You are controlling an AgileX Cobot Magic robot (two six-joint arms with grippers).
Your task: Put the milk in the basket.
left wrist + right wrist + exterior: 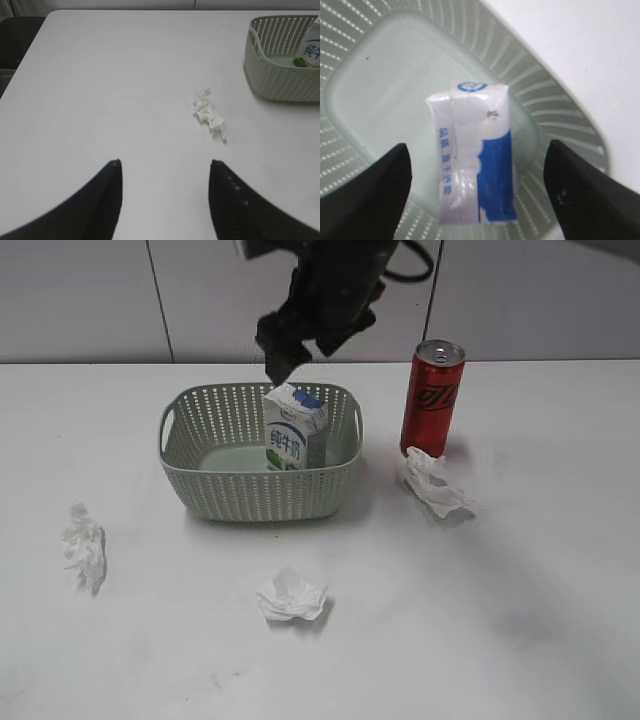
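Observation:
The milk carton, white with blue and green print, stands upright inside the pale green perforated basket, towards its right side. My right gripper hangs just above the carton, open, its jaws apart from it. In the right wrist view the carton top sits between the two spread fingers, and the basket's floor lies below. My left gripper is open and empty over bare table, out of the exterior view. The basket and carton edge show at the top right of the left wrist view.
A red soda can stands right of the basket with a crumpled tissue at its foot. More crumpled tissues lie at the left and front centre. One tissue lies ahead of my left gripper.

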